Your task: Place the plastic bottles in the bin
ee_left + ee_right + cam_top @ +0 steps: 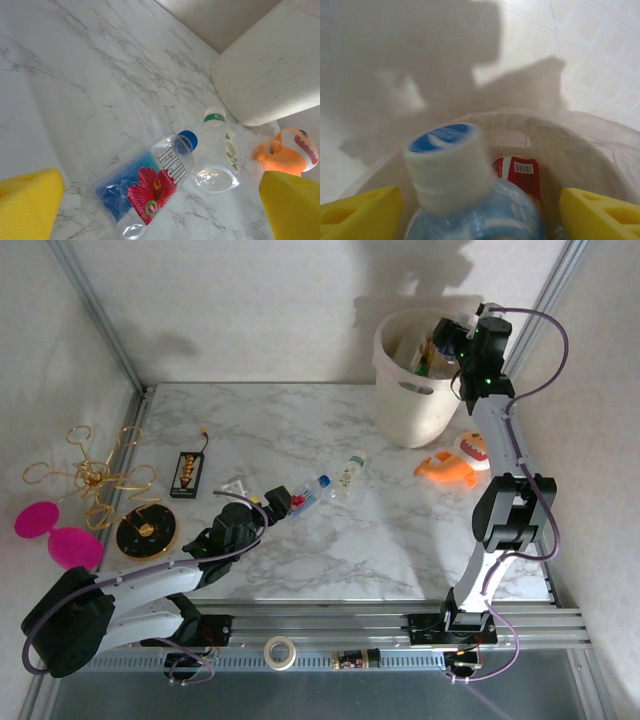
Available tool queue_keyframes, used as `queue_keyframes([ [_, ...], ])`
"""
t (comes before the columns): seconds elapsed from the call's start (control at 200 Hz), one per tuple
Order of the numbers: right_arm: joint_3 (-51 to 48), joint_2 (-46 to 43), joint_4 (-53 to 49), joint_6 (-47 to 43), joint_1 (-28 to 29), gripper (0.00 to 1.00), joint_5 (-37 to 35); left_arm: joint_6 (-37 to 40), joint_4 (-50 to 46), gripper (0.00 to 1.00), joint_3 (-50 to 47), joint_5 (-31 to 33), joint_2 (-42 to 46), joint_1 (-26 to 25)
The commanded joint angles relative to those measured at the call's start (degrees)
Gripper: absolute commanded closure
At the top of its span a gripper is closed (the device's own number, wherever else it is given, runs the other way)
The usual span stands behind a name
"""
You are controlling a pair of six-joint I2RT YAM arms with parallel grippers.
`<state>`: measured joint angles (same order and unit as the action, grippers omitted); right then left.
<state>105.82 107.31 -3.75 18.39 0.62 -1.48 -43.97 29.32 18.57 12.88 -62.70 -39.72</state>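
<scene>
Progress: partly done. The bin (pixel 400 415) stands at the far right of the bench (pixel 300 430) and already holds several bottles, among them a red-label bottle (pixel 520 175). Their number cannot be counted.

Right gripper (pixel 480 196): poised over the bin's mouth with a white-cap bottle (pixel 445 165) between its jaws, cap up. The jaws stand apart, and a gap shows between one finger and the bottle. I judge the bottle unclamped and free to drop into the bin.

Outstanding: two bottles lie on their sides at mid-bench, one of them close to the bin. These are the Fiji bottle (pixel 145 192), blue cap pointing toward the bin, and a green-label bottle (pixel 218 152) just beside it on the bin side. Whether the two touch cannot be told.

Left gripper (pixel 161 174): jaws wide apart and holding nothing. It sits low over the bench, with the Fiji bottle directly ahead and in line between the fingers, near but not yet enclosed. The green-label bottle lies beyond.

An orange toy (pixel 455 465) near the bin is no part of the task.
</scene>
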Motion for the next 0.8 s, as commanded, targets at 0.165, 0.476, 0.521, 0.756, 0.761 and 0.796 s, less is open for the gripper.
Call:
queue_keyframes([
  [0.165, 4.3, -2.6, -2.5, -2.5, -0.2, 0.01, -0.6, 0.6, -2.5, 0.01, 1.6, 2.7, 0.8, 0.4],
  [0.476, -9.8, -15.7, 4.8, 0.2, 0.0, 0.01, 4.9, 3.2, -2.8, 0.00, 5.4, 2.4, -3.1, 1.9],
  [0.521, -12.4, -18.0, 5.7, 0.7, 0.3, 0.01, 5.7, 3.6, -2.9, 0.00, 6.2, 2.0, -3.8, 2.3],
  [0.756, -27.9, -29.3, 9.4, 1.1, 4.9, 0.01, 7.8, 7.1, -3.6, 0.00, 10.7, -0.5, -7.8, 4.6],
  [0.761, -28.2, -29.5, 9.4, 1.2, 5.0, 0.01, 7.8, 7.1, -3.7, 0.00, 10.8, -0.6, -7.9, 4.6],
  [0.796, -30.7, -31.0, 9.8, 1.3, 6.0, 0.01, 7.8, 7.6, -3.7, 0.00, 11.3, -1.1, -8.6, 4.9],
])
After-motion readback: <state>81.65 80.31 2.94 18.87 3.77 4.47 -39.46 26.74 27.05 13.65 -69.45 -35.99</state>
